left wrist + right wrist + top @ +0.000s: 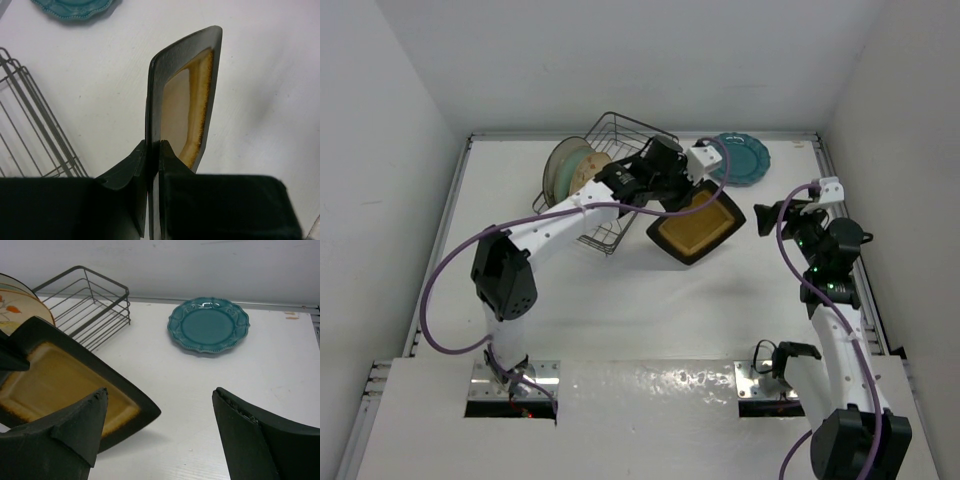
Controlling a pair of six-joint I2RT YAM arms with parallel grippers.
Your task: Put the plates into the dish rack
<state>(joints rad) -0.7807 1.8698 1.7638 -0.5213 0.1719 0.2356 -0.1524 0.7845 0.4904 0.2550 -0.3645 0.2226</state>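
Looking down from the overhead camera, I see a white counter (620, 320) boxed in by plain white walls (650, 60) at the back and on both sides, with a thin rail running along its edges. The surface is matte and bare white, and I can make out the soft shadow under what the arms carry. My left claw (153, 147) is pressed together on the dark rim of the square amber plate (698, 228), pinching it at one edge. The plate hangs tilted above the counter, just to the right of the dish rack (128, 302), and casts its shadow on the white below. The rack sits toward the back left, with a cream floral plate (17, 302) standing on edge in it and a pale greenish plate (558, 168) upright behind that one. The scalloped teal plate (208, 325) lies flat on the counter near the back wall, well apart from the rack. My right claw (159, 395) is spread wide with nothing between its fingers, near the amber plate's free corner but not touching it. A purple cable (440, 280) loops off the left arm.
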